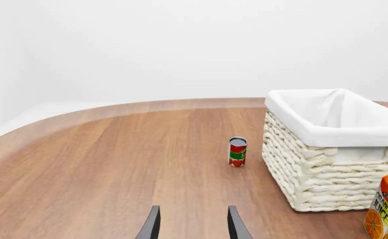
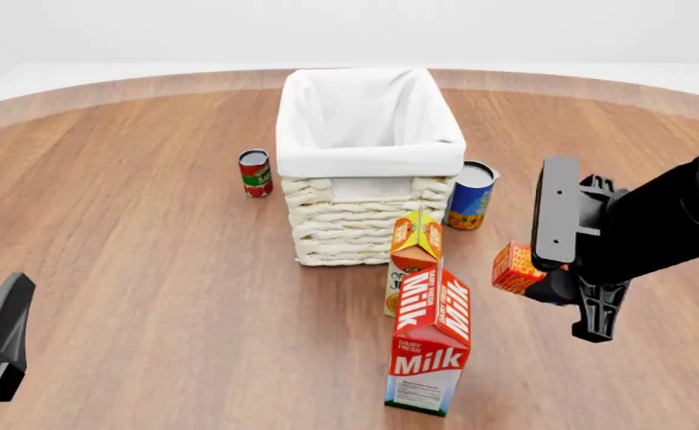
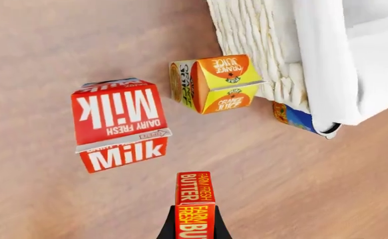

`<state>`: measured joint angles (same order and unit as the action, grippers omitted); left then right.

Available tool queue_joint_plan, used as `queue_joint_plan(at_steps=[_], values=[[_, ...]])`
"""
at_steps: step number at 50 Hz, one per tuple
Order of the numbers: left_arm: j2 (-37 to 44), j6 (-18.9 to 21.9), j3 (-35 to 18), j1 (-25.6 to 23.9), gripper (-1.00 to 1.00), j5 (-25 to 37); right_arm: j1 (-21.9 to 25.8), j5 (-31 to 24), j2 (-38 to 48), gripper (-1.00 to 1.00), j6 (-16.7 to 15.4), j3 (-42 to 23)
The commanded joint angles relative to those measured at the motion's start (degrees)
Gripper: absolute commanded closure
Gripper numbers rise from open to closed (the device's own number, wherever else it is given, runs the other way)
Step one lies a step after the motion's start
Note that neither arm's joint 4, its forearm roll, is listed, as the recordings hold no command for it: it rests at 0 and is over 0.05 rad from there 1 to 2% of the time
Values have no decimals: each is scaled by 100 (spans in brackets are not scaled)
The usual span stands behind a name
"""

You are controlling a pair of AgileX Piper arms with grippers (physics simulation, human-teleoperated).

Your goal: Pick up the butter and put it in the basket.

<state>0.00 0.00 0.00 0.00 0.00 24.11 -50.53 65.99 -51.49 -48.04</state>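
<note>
A: Jaws first. Right gripper is clamped on the butter, box sticking out ahead of the fingers, held off the table. Left gripper has its jaws apart, nothing between them, low over bare wood.

B: Where's the butter in the front view?

A: Right of center, at the tip of the right arm, up in the air, to the right of the milk carton and apart from it.

B: OK, now big to small.

A: Table, round-edged wood, fills the frame. Basket upper center, cream wicker, white liner folded over the rim, nothing visible inside. Milk carton lower center, upright, red and white. Juice carton just behind it, close against the basket's near wall; can't tell if touching.

B: Cans?

A: Blue and orange can at the basket's right near corner, just beside it. Small red can left of the basket, standing apart from it.

B: Left arm in front view?

A: Only a dark piece at the lower left edge.
</note>
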Motion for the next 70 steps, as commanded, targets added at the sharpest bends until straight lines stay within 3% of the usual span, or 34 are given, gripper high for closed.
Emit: queue_joint_plan(at_steps=[1, 5, 18, 28, 29, 32, 33, 42, 49, 51, 53, 55, 60, 63, 70], values=[[0, 0, 0, 0, -100, 0, 870, -400, -517, 100, 1084, -1170], [0, 0, 0, 0, -100, 0, 1236, -509, -631, 100, 1420, -1575], [0, 0, 0, 0, -100, 0, 1434, -613, -688, 100, 1562, -2046], [0, 0, 0, 0, -100, 0, 1827, -475, -794, 100, 1939, -2841], [0, 0, 0, 0, -100, 0, 1743, -112, -712, 100, 2149, -3153], [0, 0, 0, 0, -100, 0, 1743, 170, -643, 100, 2318, -3225], [0, 0, 0, 0, -100, 0, 2084, 1271, 95, 100, 3156, -3928], [0, 0, 0, 0, -100, 0, 2120, 1354, 127, 100, 3182, -4119], [0, 0, 0, 0, -100, 0, 2226, 1818, 108, 100, 3575, -3937], [0, 0, 0, 0, -100, 0, 2226, 1819, 107, 100, 3575, -3935], [0, 0, 0, 0, -100, 0, 1950, 1851, 745, 100, 3999, -4138], [0, 0, 0, 0, -100, 0, 1666, 1765, 1232, 100, 4202, -4518], [0, 0, 0, 0, -100, 0, 1290, 1492, 2083, 100, 4423, -5198], [0, 0, 0, 0, -100, 0, 1303, 1333, 2344, 100, 4621, -5453], [0, 0, 0, 0, -100, 0, 1305, 913, 2894, 100, 4622, -5809]])
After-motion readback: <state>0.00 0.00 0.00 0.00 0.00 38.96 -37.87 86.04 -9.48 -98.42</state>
